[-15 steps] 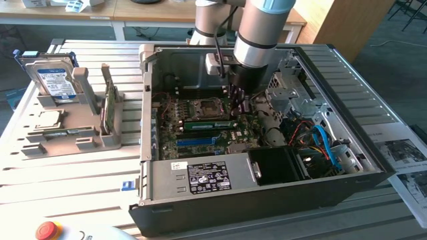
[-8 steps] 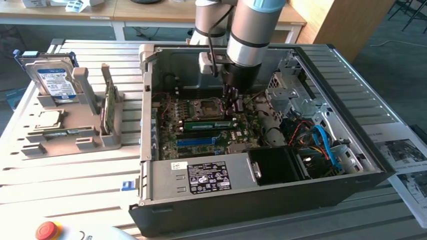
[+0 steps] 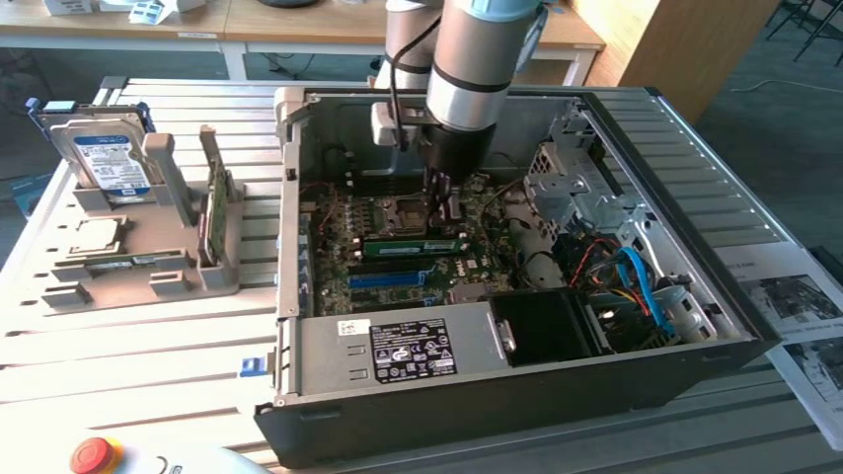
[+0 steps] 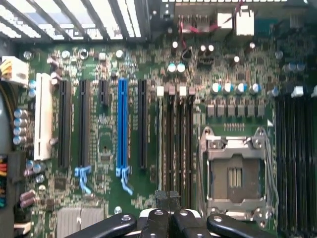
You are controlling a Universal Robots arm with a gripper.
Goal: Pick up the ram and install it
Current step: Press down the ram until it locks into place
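Exterior view first: the robot arm (image 3: pixel 481 59) reaches down into the open computer case (image 3: pixel 527 395). Its gripper (image 3: pixel 443 202) hangs over the motherboard (image 3: pixel 395 276), just above the ram (image 3: pixel 411 245), a green stick lying across the board's middle. Its jaws are pressed together with nothing between them. Another green stick (image 3: pixel 213 207) stands in the grey holder (image 3: pixel 145 267) at the exterior view's left, near a hard drive (image 3: pixel 109 158).

Wrist view next: the shut black fingers (image 4: pixel 168 220) sit above dark slots (image 4: pixel 176 144) beside the square socket (image 4: pixel 237 173).
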